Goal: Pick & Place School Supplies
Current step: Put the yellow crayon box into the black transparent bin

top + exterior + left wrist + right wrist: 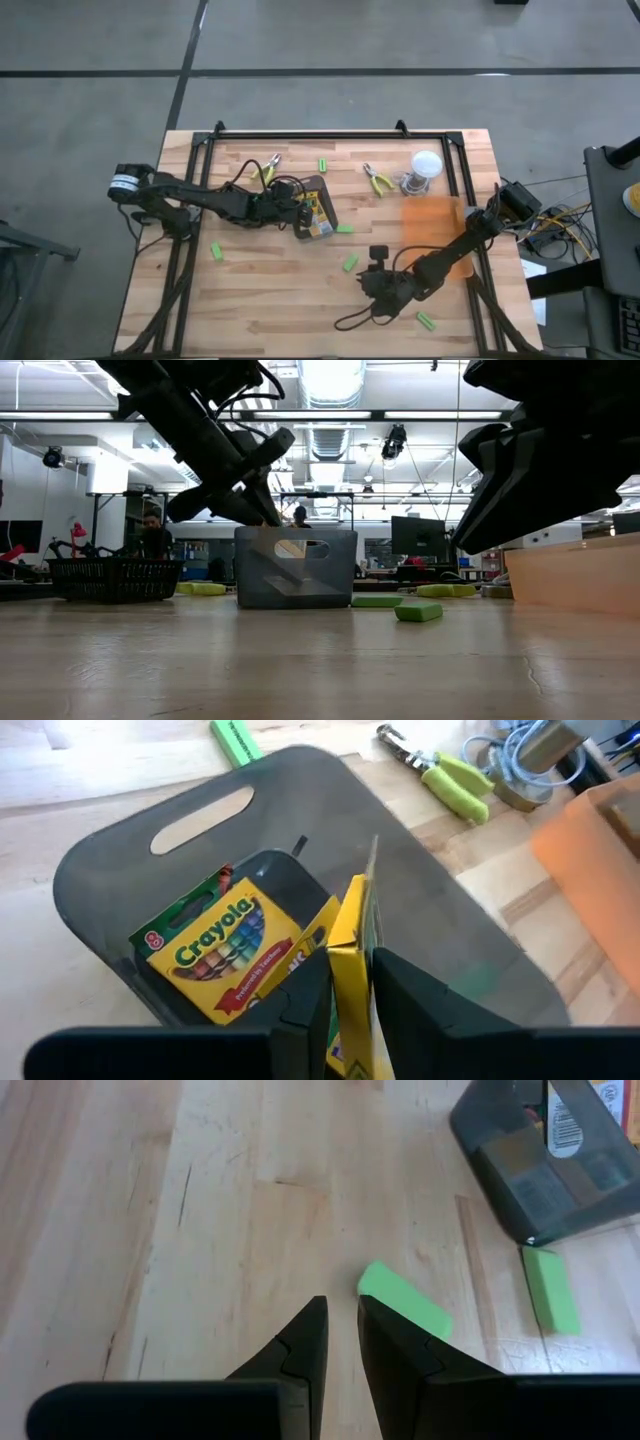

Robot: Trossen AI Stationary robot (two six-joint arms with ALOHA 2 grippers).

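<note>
Reading "Crayola", one crayon box (215, 955) lies inside the grey tray (120, 850).

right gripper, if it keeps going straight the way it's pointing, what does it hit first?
Most likely the green stick lying just ahead of the slightly open right gripper, slightly off to one side of its line. Past that lies the dark grey tray. How high the gripper sits above the table is unclear, so it might pass over.

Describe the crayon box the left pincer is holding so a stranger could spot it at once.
Start at the grey bin near the table's middle. The left pincer hangs over its mouth, shut on a crayon box. That box stands on edge, showing its thin yellow side, while the other box lies flat in the bin, label up.
</note>
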